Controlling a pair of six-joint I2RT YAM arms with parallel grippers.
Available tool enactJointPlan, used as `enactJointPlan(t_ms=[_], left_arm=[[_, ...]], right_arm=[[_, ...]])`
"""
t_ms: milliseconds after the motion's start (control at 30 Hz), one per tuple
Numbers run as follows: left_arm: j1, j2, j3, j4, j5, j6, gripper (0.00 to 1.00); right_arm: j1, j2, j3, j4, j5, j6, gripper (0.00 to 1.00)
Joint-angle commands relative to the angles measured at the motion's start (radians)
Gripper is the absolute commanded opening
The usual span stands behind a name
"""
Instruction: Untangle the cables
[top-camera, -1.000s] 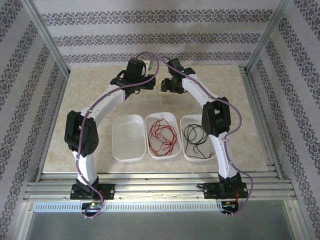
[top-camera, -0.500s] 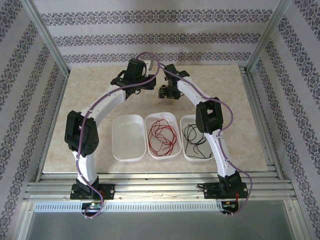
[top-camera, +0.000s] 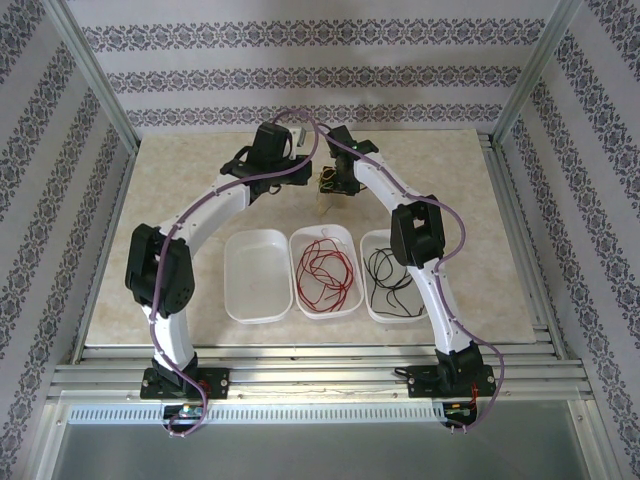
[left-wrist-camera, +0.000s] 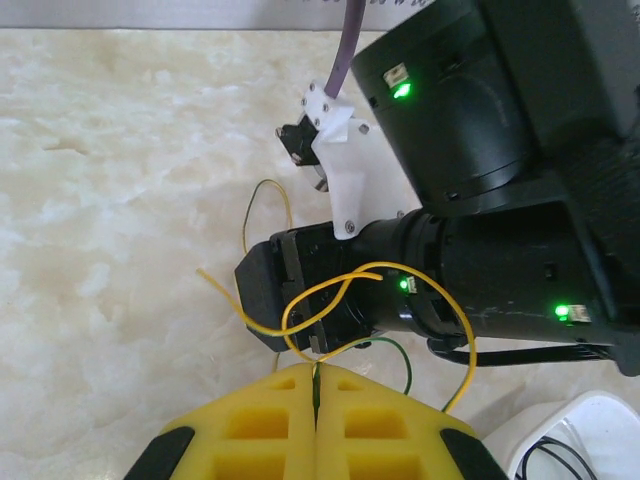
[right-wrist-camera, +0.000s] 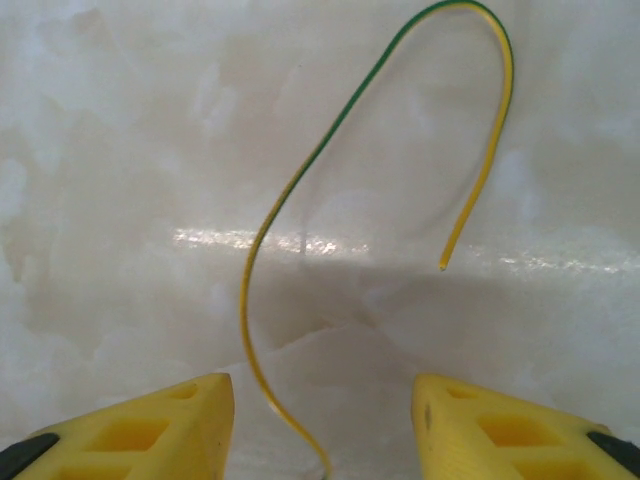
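The right arm has swung left, bringing the right gripper (top-camera: 328, 187) in close beside the left gripper (top-camera: 305, 175) over the far middle of the bench (top-camera: 180, 200). The left arm's elbow has sunk slightly.

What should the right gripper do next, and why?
Probably close the right gripper on the yellow-green wire. Its fingers stand open on either side of that strand, while the left gripper is shut on a yellow wire. A second grip would likely let the arms pull the strands apart.
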Motion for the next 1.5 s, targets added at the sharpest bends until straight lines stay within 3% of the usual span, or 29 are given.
enactJointPlan(t_ms=[0,133,267,467,533,1200,1467], left_arm=[[-0.012,-0.051,-0.013,0.032,0.004,-0.011,0.00],[-0.011,-0.048,-0.010,0.038,0.005,-0.013,0.00],[-0.012,-0.047,-0.006,0.035,0.001,-0.011,0.00],[-0.011,-0.073,-0.019,0.020,-0.041,0.012,0.00],[-0.010,-0.083,-0.028,0.023,-0.057,0.019,0.00],[0.075,-0.127,-0.123,0.075,-0.126,0.012,0.00],[0.099,-0.136,-0.134,0.085,-0.160,0.030,0.00]], right_arm=[[0.010,0.038,0.020,-0.029,0.032,0.014,0.50],[0.010,0.045,0.014,-0.044,0.032,0.005,0.49],[0.008,0.035,0.000,-0.047,0.045,0.001,0.40],[-0.018,-0.036,-0.065,-0.021,0.047,-0.007,0.07],[-0.032,-0.079,-0.116,0.008,0.048,-0.008,0.01],[-0.204,-0.492,-0.516,0.148,0.101,-0.051,0.00],[-0.232,-0.646,-0.597,0.149,0.123,-0.090,0.00]])
